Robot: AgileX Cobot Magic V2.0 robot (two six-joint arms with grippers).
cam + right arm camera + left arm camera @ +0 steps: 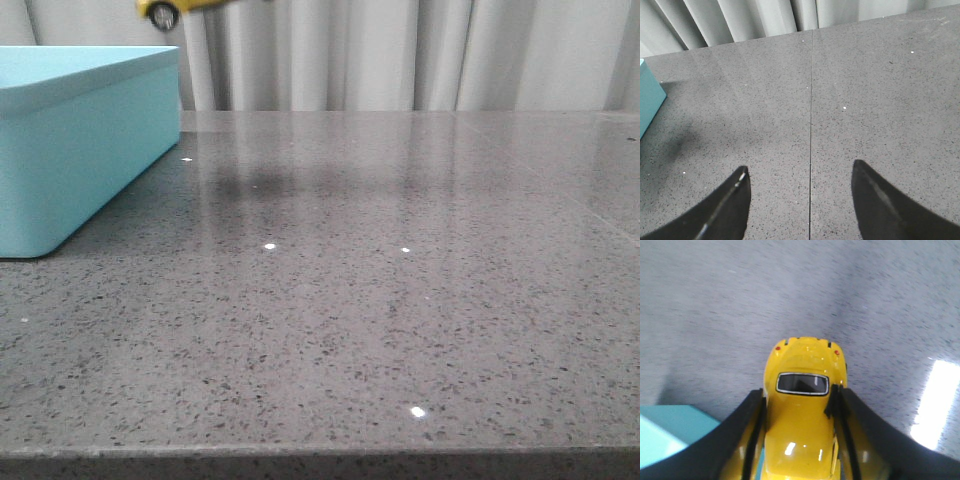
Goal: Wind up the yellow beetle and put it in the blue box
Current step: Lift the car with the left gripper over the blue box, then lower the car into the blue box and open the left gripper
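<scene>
The yellow beetle (802,415) sits between the black fingers of my left gripper (798,397), which is shut on its sides and holds it high above the table. In the front view only the car's underside and one wheel (172,10) show at the top edge, above the far right corner of the blue box (85,140). A corner of the box (670,432) also shows below the car in the left wrist view. My right gripper (799,172) is open and empty above the grey table, the box's edge (647,102) off to one side.
The speckled grey stone table (380,300) has a seam line (811,100) running across it. Grey curtains (400,50) hang behind the table's far edge. The table's front edge runs along the bottom of the front view.
</scene>
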